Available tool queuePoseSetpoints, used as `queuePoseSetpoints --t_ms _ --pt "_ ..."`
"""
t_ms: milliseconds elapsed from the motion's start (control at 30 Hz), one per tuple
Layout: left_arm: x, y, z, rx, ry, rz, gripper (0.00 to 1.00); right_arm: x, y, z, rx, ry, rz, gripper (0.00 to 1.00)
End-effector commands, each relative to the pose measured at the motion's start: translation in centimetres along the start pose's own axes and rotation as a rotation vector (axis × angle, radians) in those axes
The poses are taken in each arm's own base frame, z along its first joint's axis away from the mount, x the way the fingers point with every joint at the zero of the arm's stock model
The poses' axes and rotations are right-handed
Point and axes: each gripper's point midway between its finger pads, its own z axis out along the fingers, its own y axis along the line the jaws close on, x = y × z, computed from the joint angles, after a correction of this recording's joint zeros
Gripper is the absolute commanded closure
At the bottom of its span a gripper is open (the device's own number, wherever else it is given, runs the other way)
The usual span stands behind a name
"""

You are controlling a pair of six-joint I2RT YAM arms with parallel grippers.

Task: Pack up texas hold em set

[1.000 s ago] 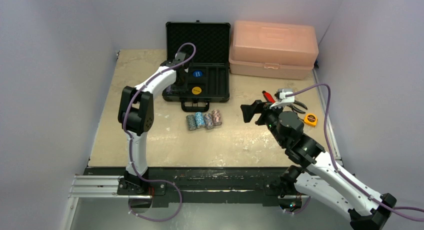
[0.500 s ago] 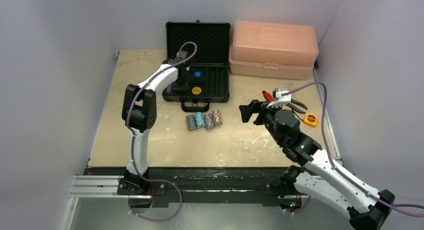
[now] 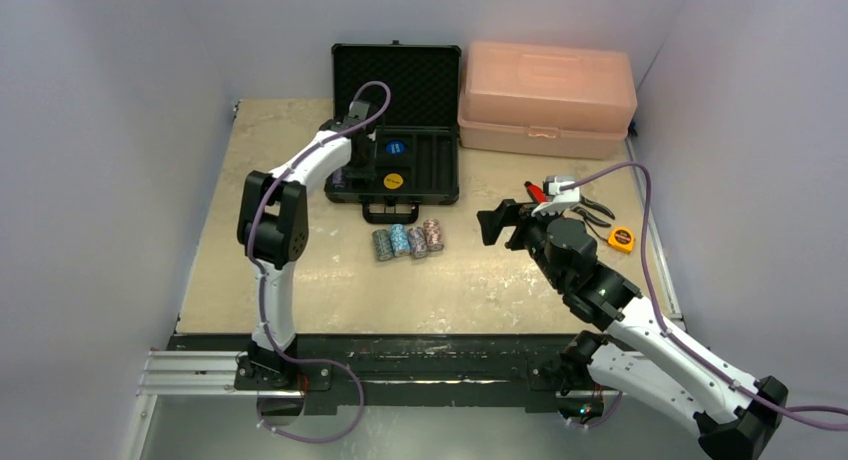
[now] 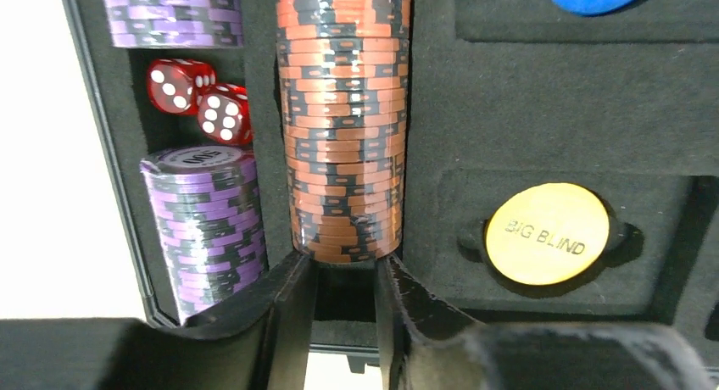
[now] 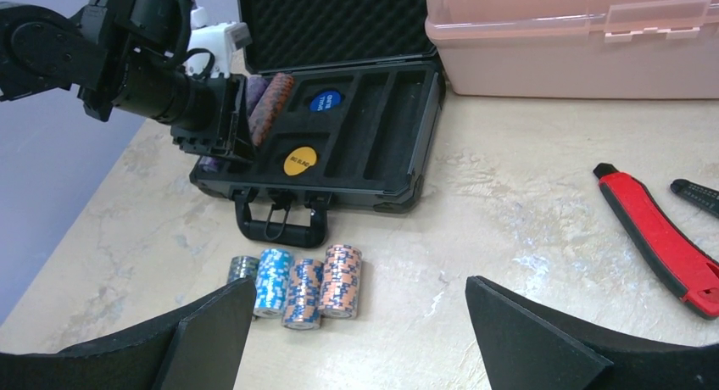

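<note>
The open black poker case lies at the back of the table. My left gripper is inside it, at the near end of a row of orange chips. Its jaws stand a narrow gap apart with nothing between them. Purple chips, two red dice, a yellow BIG BLIND button and a blue button lie in the tray. Several short chip stacks lie on the table in front of the case handle, also in the right wrist view. My right gripper hovers wide open and empty to their right.
A closed pink plastic box stands right of the case. A red utility knife, pliers and a yellow tape measure lie near the table's right edge. Walls close in on three sides.
My left wrist has shifted slightly over the case's left slots. My right gripper has edged a little left toward the chip stacks. The chips on the table have not moved.
</note>
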Motion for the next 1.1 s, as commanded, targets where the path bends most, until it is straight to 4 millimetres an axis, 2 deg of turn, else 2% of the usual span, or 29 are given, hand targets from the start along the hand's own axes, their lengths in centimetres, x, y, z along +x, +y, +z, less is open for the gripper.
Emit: queuePoseSetpoints --t_ms 0,200,367,533,867,1067 --pt "-4.1 0.8 -4.0 0.016 -0.168 -0.047 0.66 -1.9 0.6 -0.1 -0.015 -0.051 0.003 0.01" --pt "-4.5 1.0 -7.2 0.046 -0.212 -0.072 0.49 -1.9 0.6 -0.1 -0.013 -0.052 0.003 0.01" --pt "-5.0 1.1 -10.6 0.087 -0.256 -0.104 0.39 -1.8 0.5 -0.1 -0.008 -0.051 0.003 0.01" --pt "-4.7 1.1 -13.8 0.136 -0.289 -0.114 0.25 -1.6 0.4 0.0 -0.004 -0.041 -0.001 0.01" --pt "-1.4 2.2 -20.8 0.204 -0.335 -0.151 0.15 -1.3 0.5 0.5 0.003 -0.025 -0.008 0.01" --pt "1.0 5.1 -24.8 0.150 -0.396 -0.206 0.01 -0.7 1.1 1.1 -0.016 0.016 -0.028 0.01"
